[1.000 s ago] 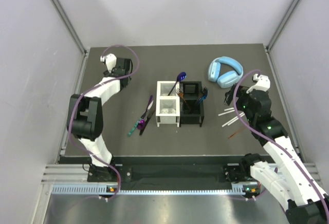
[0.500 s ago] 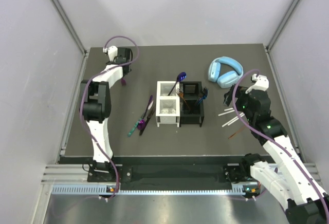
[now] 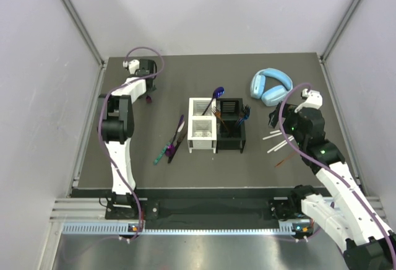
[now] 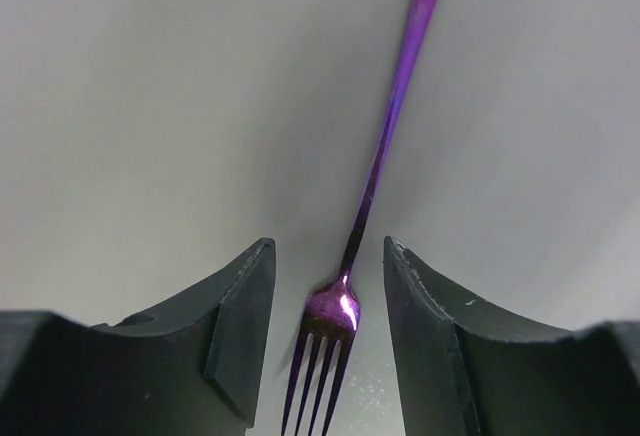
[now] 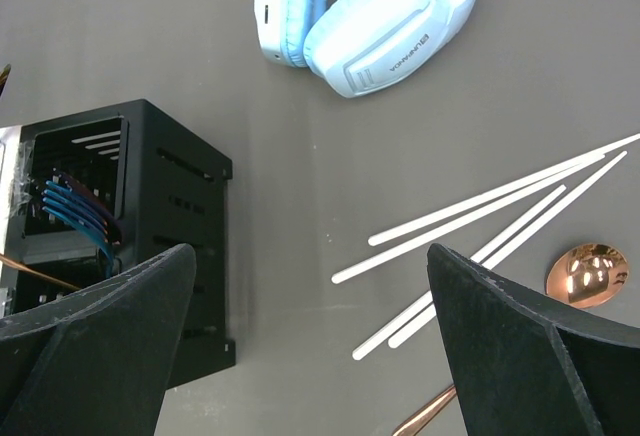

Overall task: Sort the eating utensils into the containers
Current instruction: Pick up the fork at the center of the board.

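The left arm (image 3: 117, 127) has changed most: a second ago its elbow was folded low at the table's (image 3: 185, 72) left side, and now it reaches straight up that side towards the far-left corner. The right arm (image 3: 328, 158) has not shifted, nor has anything lying on the table. The left gripper (image 4: 327, 256) is about half open, its jaws astride a purple fork (image 4: 385, 146) with a gap on either side, so nothing is clamped. The right gripper (image 5: 310, 256) hangs spread wide and empty, between the black caddy (image 5: 185, 246) and the white sticks (image 5: 480, 221). The light-blue headphones (image 3: 271, 86) lie at the far right. The white caddy (image 3: 202, 148) stands just beside the black one at mid-table, with a blue spoon (image 3: 216, 91) upright in its far compartment. A green-handled knife (image 3: 162, 153) and purple cutlery (image 3: 179, 127) lie left of the white caddy. From above, the left gripper's fingers are too small to make out. In the left wrist view the fork's tines and handle end are both cut off. In the right wrist view the left finger covers part of the black caddy, where blue tines (image 5: 75, 216) show, and a copper spoon (image 5: 585, 274) lies beside the right finger.
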`<state>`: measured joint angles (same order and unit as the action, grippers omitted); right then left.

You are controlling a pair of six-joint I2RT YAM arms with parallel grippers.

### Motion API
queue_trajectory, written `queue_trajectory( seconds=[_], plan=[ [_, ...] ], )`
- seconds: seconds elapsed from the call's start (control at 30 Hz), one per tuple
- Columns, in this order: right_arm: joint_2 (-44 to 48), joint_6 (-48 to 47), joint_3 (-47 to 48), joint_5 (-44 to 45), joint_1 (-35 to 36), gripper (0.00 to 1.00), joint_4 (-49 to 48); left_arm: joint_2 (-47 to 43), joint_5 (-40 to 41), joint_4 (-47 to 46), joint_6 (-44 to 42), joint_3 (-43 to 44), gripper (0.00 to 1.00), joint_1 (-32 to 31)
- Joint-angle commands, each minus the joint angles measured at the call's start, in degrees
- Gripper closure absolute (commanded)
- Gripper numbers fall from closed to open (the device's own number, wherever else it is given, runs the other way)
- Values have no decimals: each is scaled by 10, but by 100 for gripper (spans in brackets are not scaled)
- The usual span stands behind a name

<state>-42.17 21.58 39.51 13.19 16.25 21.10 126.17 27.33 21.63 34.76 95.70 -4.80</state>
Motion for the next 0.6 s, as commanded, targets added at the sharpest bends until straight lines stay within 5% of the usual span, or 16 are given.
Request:
queue_trajectory(
  seconds=[0.0,0.23,0.4,0.57],
  plan=[
    [3,-5,18,-1,-5,0,-6,8,-16,-9,-6,22,48,3],
    [-3,-5,19,-2,-7,0,-6,34,-4,32,-2,57,52,4],
    [-9,-4,18,-8,-10,0,-10,31,-14,40,-5,56,75,4],
    [-13,-3,18,-12,-13,0,-9,36,-22,70,-10,67,78,4]
  ],
)
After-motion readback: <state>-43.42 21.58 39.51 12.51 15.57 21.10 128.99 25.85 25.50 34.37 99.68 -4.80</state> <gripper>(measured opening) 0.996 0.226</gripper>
